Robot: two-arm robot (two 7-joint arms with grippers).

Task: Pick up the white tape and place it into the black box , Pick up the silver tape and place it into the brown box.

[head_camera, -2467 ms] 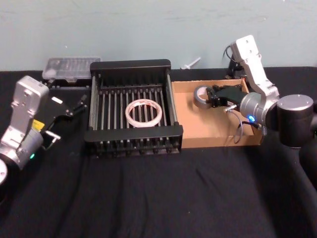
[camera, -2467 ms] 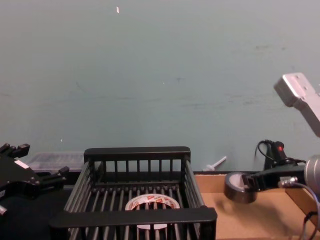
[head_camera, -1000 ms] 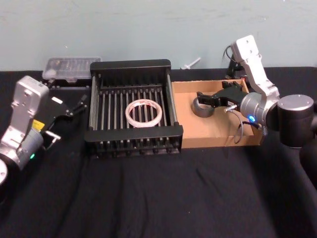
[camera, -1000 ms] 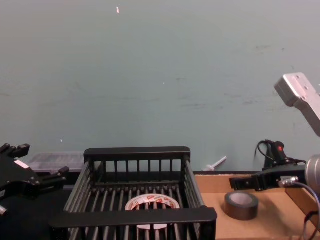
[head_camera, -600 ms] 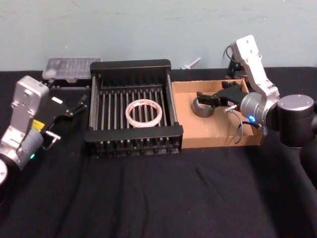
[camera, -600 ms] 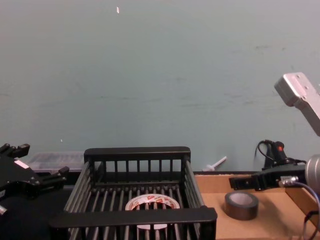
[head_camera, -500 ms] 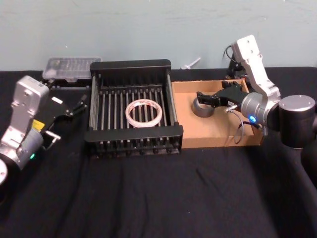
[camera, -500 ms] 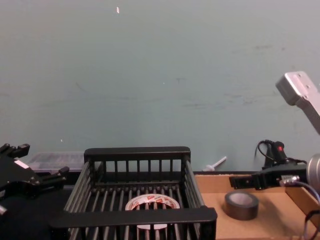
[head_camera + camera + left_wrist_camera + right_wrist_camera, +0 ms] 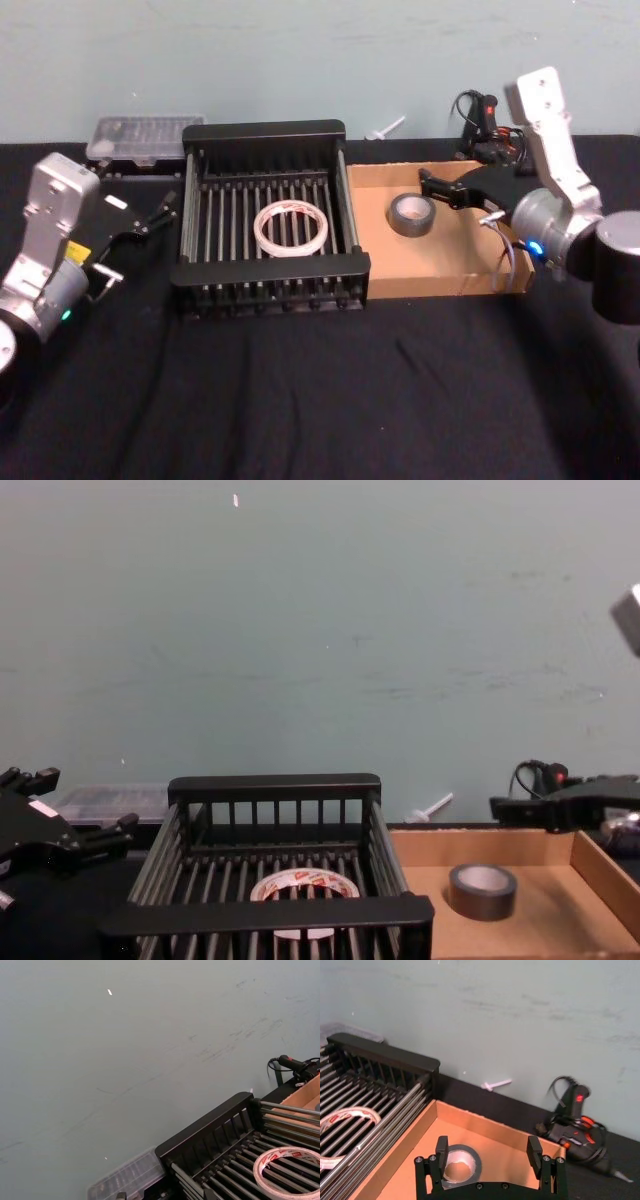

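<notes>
Both rolls look delivered: the white tape (image 9: pixel 291 227) lies flat in the black box (image 9: pixel 265 133), the silver tape (image 9: pixel 411 214) in the brown box (image 9: pixel 432 284). My right gripper (image 9: pixel 448 190) hangs beside it, jaws spread wide, empty; my left gripper (image 9: pixel 150 216) sits parked, jaws parted, nothing held.

From the head we look forward and down across the whole table — the black box (image 9: pixel 268 222) left of the brown box (image 9: pixel 437 260). From the chest we sit lower, facing the wall, meeting both boxes side-on. On the left wrist we ride close beside the black box's far corner, tilted up at the wall. On the right wrist we peer over the right gripper (image 9: pixel 489 1151) into the brown box — the boxes are common to all four views.
</notes>
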